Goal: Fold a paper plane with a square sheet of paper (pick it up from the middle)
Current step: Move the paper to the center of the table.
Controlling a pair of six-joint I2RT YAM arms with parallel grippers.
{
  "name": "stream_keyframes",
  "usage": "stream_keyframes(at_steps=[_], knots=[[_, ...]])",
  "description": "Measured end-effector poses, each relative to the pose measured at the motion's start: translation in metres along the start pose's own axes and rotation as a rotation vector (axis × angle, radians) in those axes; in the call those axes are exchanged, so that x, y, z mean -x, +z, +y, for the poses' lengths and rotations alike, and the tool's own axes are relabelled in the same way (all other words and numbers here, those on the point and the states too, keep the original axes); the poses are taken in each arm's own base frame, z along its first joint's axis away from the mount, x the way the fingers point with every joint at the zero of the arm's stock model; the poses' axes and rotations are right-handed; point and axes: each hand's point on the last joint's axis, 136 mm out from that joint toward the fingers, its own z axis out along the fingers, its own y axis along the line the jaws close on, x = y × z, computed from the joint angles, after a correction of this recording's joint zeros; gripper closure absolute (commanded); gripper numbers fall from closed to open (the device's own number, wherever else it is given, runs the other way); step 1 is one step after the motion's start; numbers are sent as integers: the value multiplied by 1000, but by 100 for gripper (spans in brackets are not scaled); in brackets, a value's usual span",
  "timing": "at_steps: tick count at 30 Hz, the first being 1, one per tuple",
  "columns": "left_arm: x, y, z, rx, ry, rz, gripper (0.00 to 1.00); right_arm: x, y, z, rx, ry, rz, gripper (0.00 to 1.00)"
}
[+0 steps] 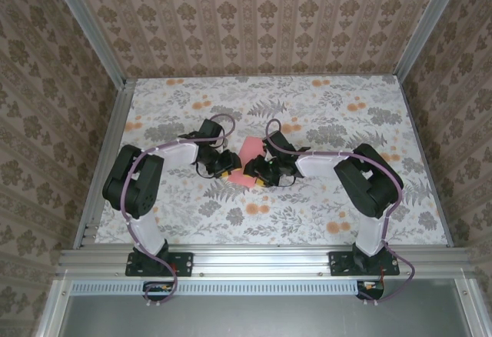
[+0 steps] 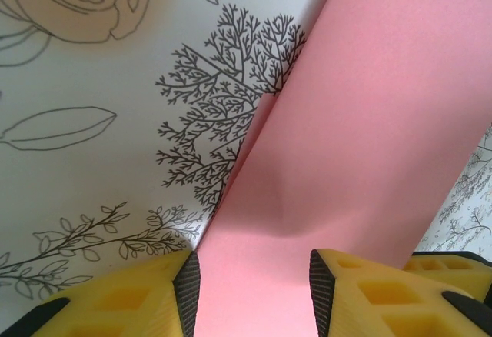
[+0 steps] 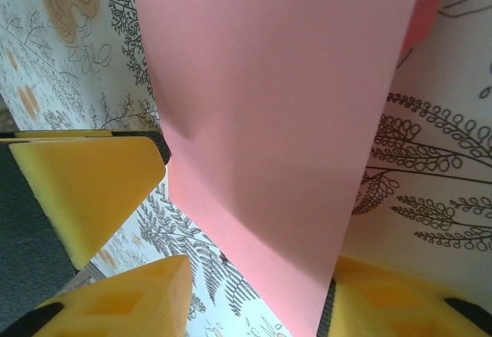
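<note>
One square sheet of paper (image 1: pixel 247 155) lay near the middle of the flower-printed table (image 1: pixel 323 218). The left gripper (image 1: pixel 224 169) and the right gripper (image 1: pixel 262 177) met it from opposite sides. In the left wrist view the pink sheet (image 2: pixel 361 121), softly bent across its width, ran into the left gripper (image 2: pixel 254 295), whose yellow fingers (image 2: pixel 138 298) stood apart on either side of it. The right gripper (image 3: pixel 257 302) likewise had its jaws parted, the paper (image 3: pixel 277 106) passing between them.
</note>
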Motion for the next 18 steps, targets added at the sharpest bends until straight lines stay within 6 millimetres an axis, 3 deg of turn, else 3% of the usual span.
stream_keyframes(at_steps=[9, 18], knots=[[2, -4, -4, -12, -1, -13, 55, -9, 0, -11, -4, 40, 23, 100], [8, -15, -27, -101, 41, -42, 55, -26, -10, -31, -72, -12, 119, 100]])
